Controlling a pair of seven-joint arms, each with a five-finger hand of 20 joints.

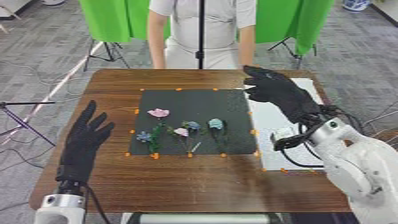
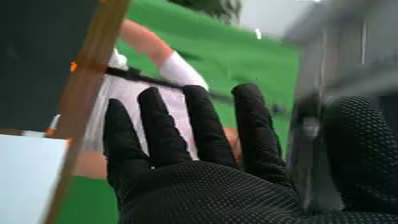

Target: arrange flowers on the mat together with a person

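I'm in a robotics lab: white robot arm (image 1: 362,167) at five o'clock, green backdrop (image 1: 111,22) at twelve, tripod (image 1: 21,103) at nine.

The mat (image 1: 191,102) lies on the worktop (image 1: 204,187), with a sheet (image 1: 289,164) just beside its right edge. On the mat, one flower (image 1: 158,113) lies farthest back, a second flower (image 1: 143,136) before it at left, a third flower (image 1: 181,132) between, a fourth flower (image 1: 190,125) just behind that, and a fifth flower (image 1: 216,123) at right.
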